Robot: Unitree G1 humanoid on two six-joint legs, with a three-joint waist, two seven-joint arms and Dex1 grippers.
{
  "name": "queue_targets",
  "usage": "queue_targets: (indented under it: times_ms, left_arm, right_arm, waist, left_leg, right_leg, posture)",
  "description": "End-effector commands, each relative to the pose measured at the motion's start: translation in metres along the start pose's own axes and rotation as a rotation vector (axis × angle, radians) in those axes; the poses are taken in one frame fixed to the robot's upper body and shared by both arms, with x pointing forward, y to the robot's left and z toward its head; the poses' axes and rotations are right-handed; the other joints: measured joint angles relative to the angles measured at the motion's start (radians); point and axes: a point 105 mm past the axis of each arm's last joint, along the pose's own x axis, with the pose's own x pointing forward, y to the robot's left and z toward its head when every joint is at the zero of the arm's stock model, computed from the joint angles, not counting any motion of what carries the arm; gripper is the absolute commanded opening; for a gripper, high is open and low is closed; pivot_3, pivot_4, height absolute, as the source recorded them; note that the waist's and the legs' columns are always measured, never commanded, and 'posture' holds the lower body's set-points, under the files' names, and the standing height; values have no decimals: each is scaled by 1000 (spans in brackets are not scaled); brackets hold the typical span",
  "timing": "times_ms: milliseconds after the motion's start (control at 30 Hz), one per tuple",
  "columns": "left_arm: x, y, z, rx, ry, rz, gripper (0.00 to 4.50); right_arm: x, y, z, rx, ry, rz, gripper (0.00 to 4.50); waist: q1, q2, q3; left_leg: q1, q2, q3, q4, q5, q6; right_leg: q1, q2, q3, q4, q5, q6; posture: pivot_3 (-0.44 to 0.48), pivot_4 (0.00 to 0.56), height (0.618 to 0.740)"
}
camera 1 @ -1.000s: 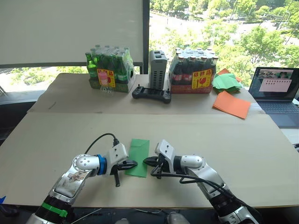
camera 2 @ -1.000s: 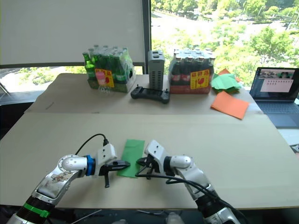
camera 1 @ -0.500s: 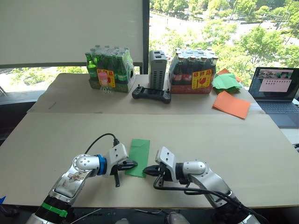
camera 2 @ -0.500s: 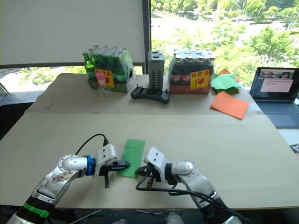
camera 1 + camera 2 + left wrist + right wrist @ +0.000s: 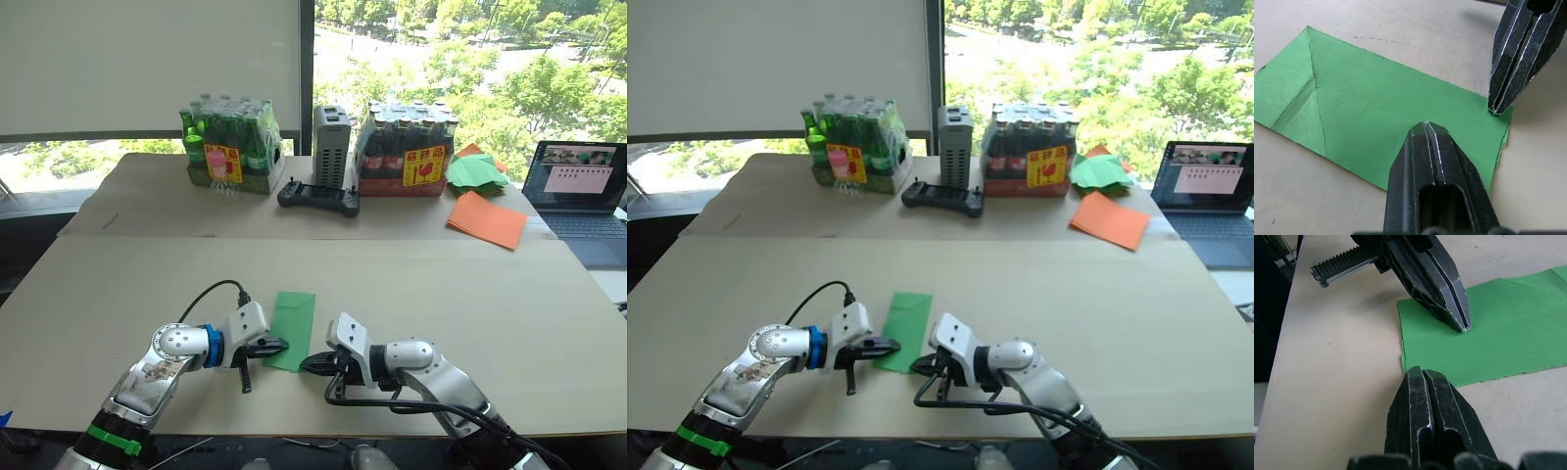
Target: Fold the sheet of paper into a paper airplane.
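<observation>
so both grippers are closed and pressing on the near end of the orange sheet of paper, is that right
Not quite: the sheet of paper under them is bright green, not orange. The left wrist view shows it clearly. The rest holds: the left gripper and right gripper are both shut, tips at its near end.

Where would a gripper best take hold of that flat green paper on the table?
Probably at the near short edge of the sheet of paper, coming in low from the robot's side. It lies flat on the table, and only that edge's layers look slightly lifted.
</observation>
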Motion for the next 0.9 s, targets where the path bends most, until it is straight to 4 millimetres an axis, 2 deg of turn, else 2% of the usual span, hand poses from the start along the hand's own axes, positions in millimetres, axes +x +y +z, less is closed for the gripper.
queue_targets:
  times_ms: [33,167,300,500,667,767,900]
  left_arm:
    - [-30,20,14,-37,-53,80,0]
    - [-41,35,10,-48,-30,140,0]
    - [-36,35,2,-34,0,132,0]
    - [-9,28,25,-7,-90,63,0]
    - [19,20,59,20,-200,-17,0]
    - [31,8,62,32,-201,-83,0]
    - [39,4,60,36,-192,-105,0]
  right_arm:
    - [-30,-16,47,-41,-176,-101,28]
    - [-44,-23,53,-20,-199,-169,28]
    - [-44,-24,49,-1,-189,-193,28]
    - [-46,-26,51,17,-204,-224,28]
    - [-47,-28,66,6,-248,-223,28]
    - [-45,-36,79,8,-293,-251,28]
    - [-38,-42,90,-14,-311,-263,28]
  waist:
    - [-3,0,1]
    - [1,0,1]
    - [2,0,1]
    - [7,0,1]
    - [7,0,1]
    - [-3,0,1]
    - [-1,0,1]
  left_leg:
    - [-2,0,0,0,0,0]
    - [-3,0,-2,0,0,0]
    - [-4,0,-1,0,0,0]
    - [-4,0,-1,0,0,0]
    - [-4,-1,-1,0,0,0]
    - [-4,-1,-1,0,0,0]
    - [-4,0,-2,0,0,0]
  right_leg:
    - [-2,0,0,0,0,0]
    - [-2,0,-2,0,1,-1]
    - [-2,0,-2,-2,1,-2]
    - [-2,-1,-2,-1,1,-2]
    - [-2,-1,-2,-1,1,-2]
    - [-2,0,-1,-1,2,-2]
    - [-2,0,-1,0,2,-2]
  posture:
    - [0,150,740]
    - [0,150,740]
    - [0,150,740]
    - [0,150,740]
    - [0,150,740]
    - [0,150,740]
    - [0,150,740]
